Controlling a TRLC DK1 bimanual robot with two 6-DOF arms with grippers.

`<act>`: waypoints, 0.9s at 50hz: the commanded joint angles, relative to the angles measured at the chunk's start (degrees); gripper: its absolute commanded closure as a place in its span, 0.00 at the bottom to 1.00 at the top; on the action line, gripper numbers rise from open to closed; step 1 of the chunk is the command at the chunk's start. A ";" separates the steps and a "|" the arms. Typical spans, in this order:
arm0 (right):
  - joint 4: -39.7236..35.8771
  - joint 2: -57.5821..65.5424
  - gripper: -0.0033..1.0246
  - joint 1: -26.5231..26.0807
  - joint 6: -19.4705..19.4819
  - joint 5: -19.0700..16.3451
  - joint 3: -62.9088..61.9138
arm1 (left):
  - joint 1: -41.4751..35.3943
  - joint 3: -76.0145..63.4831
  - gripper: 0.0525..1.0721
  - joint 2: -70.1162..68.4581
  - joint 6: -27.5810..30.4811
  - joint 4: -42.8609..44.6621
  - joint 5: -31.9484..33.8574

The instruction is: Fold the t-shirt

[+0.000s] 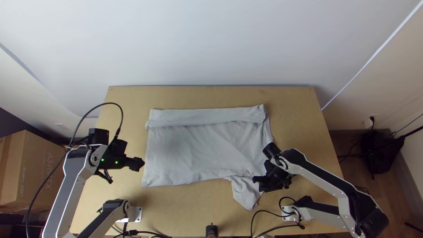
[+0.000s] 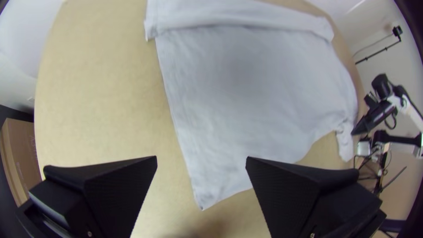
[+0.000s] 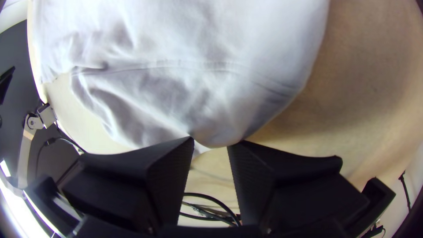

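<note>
The light grey t-shirt (image 1: 198,150) lies spread on the table, its far strip (image 1: 198,117) folded over toward the middle. One sleeve (image 1: 246,194) sticks out, creased, at the near right. Beside the shirt's left edge is my left gripper (image 1: 142,164); in the left wrist view the left gripper (image 2: 201,159) stands wide open, the shirt (image 2: 246,88) beyond it. My right gripper (image 1: 256,180) is at the sleeve. In the right wrist view the right gripper (image 3: 210,141) is partly open, with the rounded edge of the sleeve (image 3: 163,101) at its fingertips.
Bare wooden table (image 1: 299,114) surrounds the shirt. A small black device (image 1: 211,231) stands at the near edge between the arm bases. Cables loop near the right base (image 1: 291,213). Cardboard boxes (image 1: 39,172) stand left of the table.
</note>
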 commanded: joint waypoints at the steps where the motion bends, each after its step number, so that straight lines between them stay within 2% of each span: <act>1: 0.52 1.96 0.66 1.16 -0.21 -0.41 -0.31 | 0.31 -3.70 0.05 0.48 5.69 -1.14 -1.54; 5: 0.70 2.14 0.68 2.04 -0.29 -0.41 -0.22 | 0.13 -5.64 0.05 0.48 7.80 -1.06 -3.03; 9: 1.75 1.52 0.96 2.83 -0.56 -0.15 -0.13 | -0.13 -7.13 0.06 1.36 9.29 -1.06 -4.18; 10: 2.01 1.09 0.98 2.92 -0.56 -0.15 -0.13 | -0.13 -7.48 0.06 1.71 9.56 -1.06 -4.62; 19: 2.36 0.21 0.98 2.92 -0.56 -0.15 -0.22 | -1.27 -9.68 0.06 7.16 10.44 -3.43 -8.83; 33: 2.54 0.03 0.98 2.83 -0.82 0.03 -0.40 | -12.87 -9.59 0.06 8.30 6.92 -7.38 -9.01; 45: 2.54 -0.94 0.98 2.48 -1.17 0.20 -0.40 | -15.34 -9.68 0.06 11.64 6.39 -5.80 -9.01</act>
